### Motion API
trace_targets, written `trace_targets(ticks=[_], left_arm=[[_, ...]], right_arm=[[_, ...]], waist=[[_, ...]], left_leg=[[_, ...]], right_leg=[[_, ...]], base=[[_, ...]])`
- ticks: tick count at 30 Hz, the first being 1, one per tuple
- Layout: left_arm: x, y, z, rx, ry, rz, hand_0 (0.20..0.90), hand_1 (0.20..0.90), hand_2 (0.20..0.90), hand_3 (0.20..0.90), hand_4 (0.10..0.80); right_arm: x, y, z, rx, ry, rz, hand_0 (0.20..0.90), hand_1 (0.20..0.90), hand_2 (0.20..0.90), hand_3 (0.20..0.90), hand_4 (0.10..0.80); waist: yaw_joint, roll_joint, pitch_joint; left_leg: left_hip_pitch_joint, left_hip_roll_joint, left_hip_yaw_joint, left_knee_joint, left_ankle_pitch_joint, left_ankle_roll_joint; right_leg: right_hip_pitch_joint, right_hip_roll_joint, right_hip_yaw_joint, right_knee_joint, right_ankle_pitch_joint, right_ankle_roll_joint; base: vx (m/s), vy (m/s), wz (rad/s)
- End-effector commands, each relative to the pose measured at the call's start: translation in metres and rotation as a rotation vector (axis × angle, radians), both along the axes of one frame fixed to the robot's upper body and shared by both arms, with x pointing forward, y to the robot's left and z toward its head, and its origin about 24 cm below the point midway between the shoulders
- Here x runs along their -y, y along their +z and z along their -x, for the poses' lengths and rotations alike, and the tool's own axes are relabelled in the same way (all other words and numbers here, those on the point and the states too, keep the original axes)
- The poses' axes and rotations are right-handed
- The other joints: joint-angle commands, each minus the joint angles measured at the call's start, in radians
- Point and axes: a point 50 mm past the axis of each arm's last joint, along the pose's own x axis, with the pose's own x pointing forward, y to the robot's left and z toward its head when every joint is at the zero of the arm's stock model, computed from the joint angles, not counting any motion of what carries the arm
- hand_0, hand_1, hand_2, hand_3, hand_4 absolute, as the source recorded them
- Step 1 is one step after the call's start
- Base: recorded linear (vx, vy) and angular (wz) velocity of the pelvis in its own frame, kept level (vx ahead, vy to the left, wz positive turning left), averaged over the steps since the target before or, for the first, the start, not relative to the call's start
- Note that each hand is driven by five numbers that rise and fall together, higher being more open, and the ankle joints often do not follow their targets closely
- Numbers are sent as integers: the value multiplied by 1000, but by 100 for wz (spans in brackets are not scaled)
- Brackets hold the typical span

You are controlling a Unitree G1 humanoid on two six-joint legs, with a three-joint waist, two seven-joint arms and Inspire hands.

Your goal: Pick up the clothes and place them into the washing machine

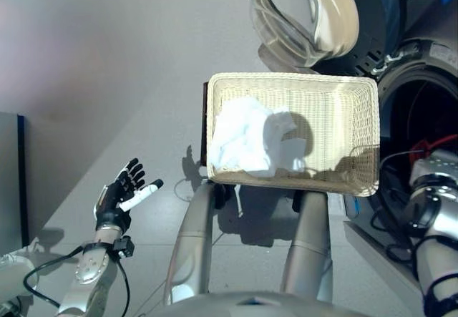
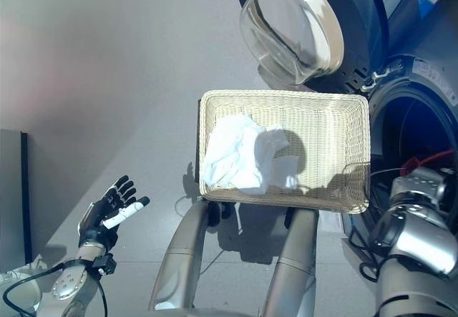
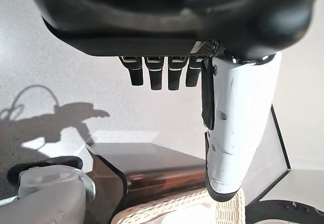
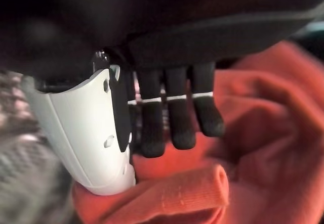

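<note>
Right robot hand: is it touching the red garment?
Touching. The right wrist view shows the right robot hand with its fingers and thumb curled round a fold of the red garment.

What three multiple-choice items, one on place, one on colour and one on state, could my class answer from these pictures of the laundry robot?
1. Where does the white cloth lie?
A. on the floor
B. in the wicker basket
C. in the left hand

2. What colour is the garment by the right hand?
A. red
B. blue
C. green

3. How is the washing machine door?
A. shut
B. missing
C. open

Key: 1 B, it rests in the basket's left part. 2 A, red cloth lies by the fingers. 3 C, the glass door is swung clear of the drum.
</note>
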Motion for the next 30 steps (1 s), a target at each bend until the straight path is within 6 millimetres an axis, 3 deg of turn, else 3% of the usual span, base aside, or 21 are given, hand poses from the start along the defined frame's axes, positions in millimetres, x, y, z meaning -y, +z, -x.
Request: trace_targets(ticks=[1, 5, 8, 9, 10, 11, 20, 25, 28, 29, 30], left_arm=[[-21, 20, 4, 101, 70, -24, 900, 900, 900, 900, 800], [-18, 20, 2, 99, 49, -27, 900, 900, 900, 900, 800], [-15, 21, -1, 110, 34, -30, 900, 900, 900, 900, 800], [-14, 20, -2, 109, 30, -31, 900, 900, 900, 900, 800], [-15, 20, -2, 110, 33, -32, 900, 900, 900, 900, 800], [-15, 20, -3, 111, 33, -35, 900, 900, 900, 900, 800], [-22, 29, -3, 158, 50, -44, 900, 900, 900, 900, 800], [-19, 25, -5, 149, 28, -41, 900, 900, 900, 900, 800], [-20, 26, -10, 149, 14, -57, 900, 900, 900, 900, 800], [-20, 27, -11, 153, 12, -62, 900, 900, 900, 900, 800], [-21, 27, -12, 155, 13, -63, 900, 900, 900, 900, 800]], right_arm=[[42, 70, 43, 17, -198, 258, 200, 200, 200, 200, 300], [41, 70, 43, -10, -195, 284, 200, 200, 200, 200, 300], [35, 67, 33, -28, -149, 312, 200, 200, 200, 200, 300], [31, 64, 27, -44, -122, 322, 263, 263, 263, 263, 345], [28, 62, 23, -47, -106, 326, 263, 263, 263, 263, 345], [26, 59, 19, -61, -78, 328, 900, 900, 900, 900, 800], [11, 45, -3, -105, 70, 369, 900, 900, 900, 900, 800], [-5, 23, -18, -173, 213, 389, 900, 900, 900, 900, 800], [-16, 7, -28, -302, 351, 419, 900, 900, 900, 900, 800], [-23, -1, -33, -377, 421, 444, 900, 900, 900, 900, 800], [-30, -8, -37, -399, 456, 445, 900, 900, 900, 900, 800]], waist=[[-27, 30, -34], [-29, 30, -35], [-31, 28, -29], [-28, 28, -31], [-28, 28, -31], [-27, 28, -26], [-14, 19, -24], [-12, -6, -9], [-7, -23, 2], [-4, -29, 9], [-5, -36, 8]], left_leg=[[42, 48, -31, -28, -26, -62], [51, 51, -34, -22, -47, -65], [45, 52, -34, -18, -40, -63], [48, 52, -35, -16, -48, -64], [46, 53, -36, -17, -43, -62], [39, 54, -33, -19, -26, -59], [48, 50, -35, -15, -48, -56], [65, 49, -32, -46, -40, -49], [93, 44, -31, -90, -31, -45], [92, 41, -28, -108, 4, -38], [115, 38, -34, -109, -21, -40]], right_leg=[[9, 25, -36, 42, -62, -54], [22, 30, -35, 48, -84, -48], [21, 30, -39, 44, -75, -49], [23, 30, -39, 46, -81, -47], [23, 31, -40, 42, -77, -48], [16, 28, -44, 38, -59, -51], [40, 26, -53, 33, -72, -43], [71, 22, -60, -20, -37, -36], [109, 17, -64, -76, -8, -27], [115, 16, -67, -104, 31, -30], [142, 16, -69, -110, 11, -24]], base=[[0, 0, 0], [70, -21, -7], [-23, -1, -2], [0, 0, 0], [-74, 11, -3], [-100, 6, -6], [18, 0, 1], [-6, 21, 1], [-43, 39, 0], [3, 31, 2], [-86, 28, 4]])
